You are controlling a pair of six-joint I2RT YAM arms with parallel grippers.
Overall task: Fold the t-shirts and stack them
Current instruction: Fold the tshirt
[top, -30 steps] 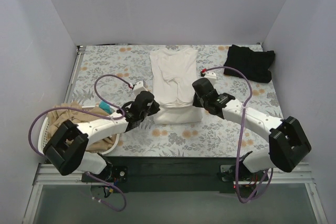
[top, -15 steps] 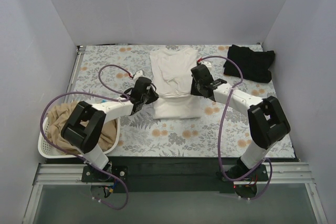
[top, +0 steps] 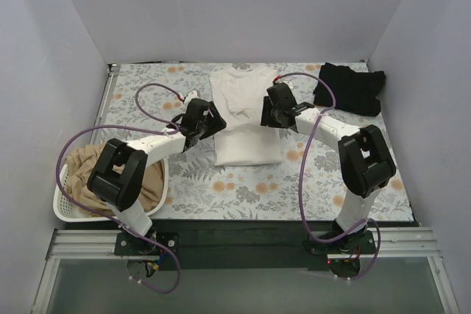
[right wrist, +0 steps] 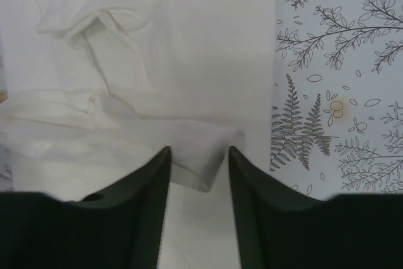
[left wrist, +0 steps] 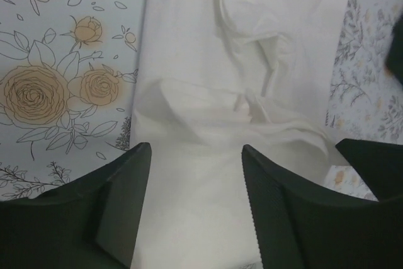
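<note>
**A:** Where do we find the white t-shirt (top: 246, 97)?

**B:** We see it in the middle of the flower-printed table (top: 243, 190). It lies flat with its neck end toward the far wall. Its near part is turned up over the body, so a doubled band lies across the near end.

**A:** And the left gripper (left wrist: 195, 154)?

**B:** We place it at the shirt's left edge, just above that doubled band. In the wrist view its dark fingers (left wrist: 119, 203) stand well apart. Only flat white cloth shows in the gap below them, and nothing is clamped.

**A:** How do we read the right gripper (right wrist: 199, 153)?

**B:** It sits opposite, at the shirt's right edge. Its jaws are parted too, though more narrowly than the left pair. A loose corner of the turned-up layer lies in the gap between its fingers (right wrist: 252, 209). The cloth there looks slack, not pinched. We cannot tell whether that corner brushes either pad.

**A:** What about the other shirts?

**B:** The black t-shirt (top: 350, 87) lies folded in the far right corner of the table, well apart from the white one. The tan t-shirt (top: 92, 163) is heaped inside the white laundry basket (top: 65, 209) at the near left edge, beside the left arm.
</note>
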